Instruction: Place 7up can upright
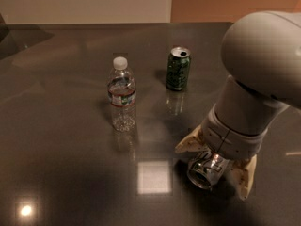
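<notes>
- Dark, shiny table (70, 173) fills most of our view, with a pale wall (84, 4) behind it.
- We count one bottle (122, 94). It stands up and has a white cap.
- We count one green can (178, 69). It stands up, behind the bottle and to its right.
- We count one 7up can (203, 174). It lies on its side at the front right, with a round end facing us.
- We see one gripper (212, 170), low over the 7up can. Its two fingers (189, 145) are spread wide, one on each side of the can. They do not grip it yet.
- One big grey arm (263, 60) rises above the gripper.
</notes>
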`<state>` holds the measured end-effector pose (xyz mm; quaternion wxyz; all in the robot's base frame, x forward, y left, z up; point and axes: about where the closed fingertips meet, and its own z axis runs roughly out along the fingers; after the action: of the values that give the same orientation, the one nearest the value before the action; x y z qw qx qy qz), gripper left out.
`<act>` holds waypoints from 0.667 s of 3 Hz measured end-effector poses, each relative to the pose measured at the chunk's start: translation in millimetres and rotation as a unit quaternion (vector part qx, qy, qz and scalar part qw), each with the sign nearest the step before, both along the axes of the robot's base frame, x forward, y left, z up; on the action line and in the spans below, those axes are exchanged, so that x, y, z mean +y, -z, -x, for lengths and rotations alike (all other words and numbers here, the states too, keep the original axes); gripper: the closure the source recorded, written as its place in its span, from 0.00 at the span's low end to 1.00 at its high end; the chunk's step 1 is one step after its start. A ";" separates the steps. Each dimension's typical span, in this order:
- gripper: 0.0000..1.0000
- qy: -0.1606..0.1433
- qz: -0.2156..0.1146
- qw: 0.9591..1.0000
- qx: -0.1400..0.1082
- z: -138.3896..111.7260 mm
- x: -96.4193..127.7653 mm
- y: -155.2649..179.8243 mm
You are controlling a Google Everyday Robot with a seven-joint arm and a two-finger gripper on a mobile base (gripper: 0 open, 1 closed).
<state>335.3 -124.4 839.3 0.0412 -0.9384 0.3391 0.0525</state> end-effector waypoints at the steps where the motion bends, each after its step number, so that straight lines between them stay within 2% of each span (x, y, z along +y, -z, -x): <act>1: 0.41 -0.004 0.010 1.000 0.003 -2.3 -0.4 4.3; 2: 0.64 0.001 0.012 1.000 0.006 -5.2 -0.3 2.1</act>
<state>340.4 -124.7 837.2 0.0277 -0.9381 0.3411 0.0539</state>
